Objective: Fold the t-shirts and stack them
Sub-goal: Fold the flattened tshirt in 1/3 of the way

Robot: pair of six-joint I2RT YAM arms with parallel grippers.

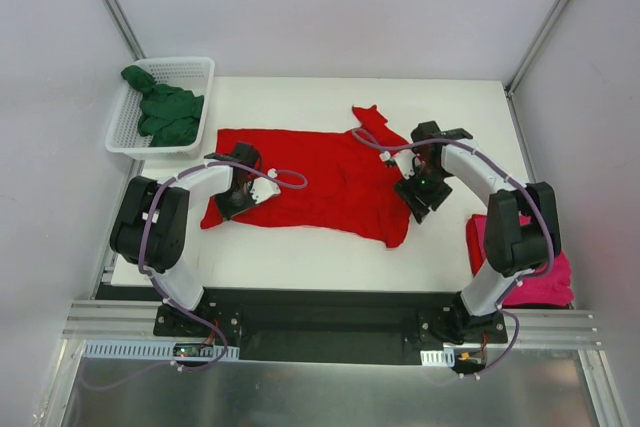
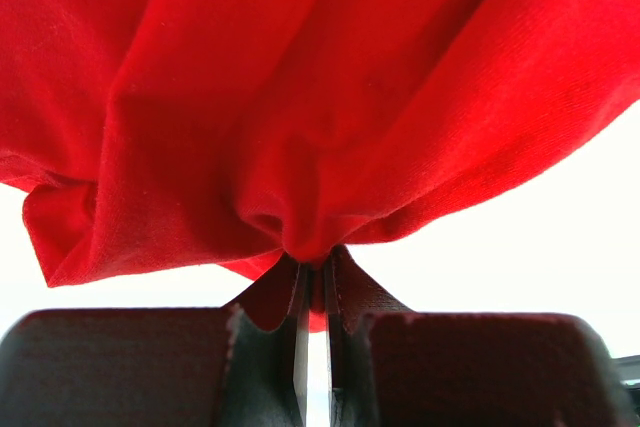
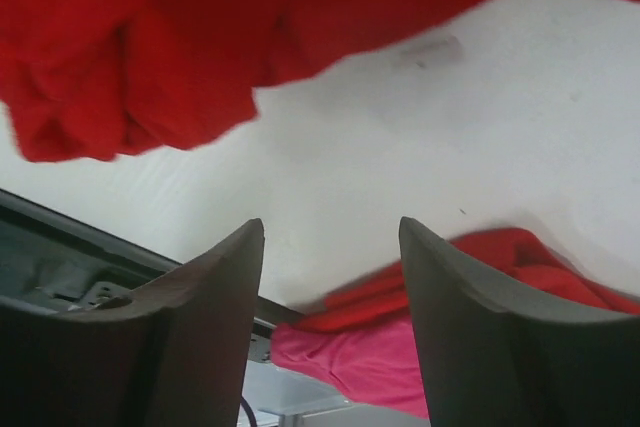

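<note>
- Four tees show in the top view. The red t-shirt point(image 1: 310, 172) is spread across the middle of the table point(image 1: 300, 257), mostly flat, with a sleeve poking out at the far side and wrinkles toward its right end. The green t-shirt point(image 1: 165, 115) is bunched up in the basket point(image 1: 195, 64) at the far left. The pink t-shirt point(image 1: 558, 287) is folded and stacked with another red one at the near right edge, partly hidden behind the right arm. The left gripper point(image 1: 240, 192) sits over the red tee's left end and the right gripper point(image 1: 420, 192) over its right side.
- Left wrist view: the left gripper point(image 2: 315, 277) is pinched tight on a fold of the red t-shirt point(image 2: 330, 97). The cloth gathers to a point at the jaws and fans out in loose drapes. Looks like thin, limp knit to me, so it's light, zero stiffness, and it'll sag from wherever it's lifted.
- Right wrist view: the right gripper point(image 3: 330, 237) has its jaws standing apart with nothing between them. Blurry red t-shirt point(image 3: 150, 47) fills the top of the frame, bare table point(image 3: 400, 147) is in the middle, and there's a bit of pink t-shirt point(image 3: 350, 357) lower down.
- My take is it's not fragile or slippery. Grab it at a hem edge or corner, though, because a mid-cloth pinch just bunches it.
</note>
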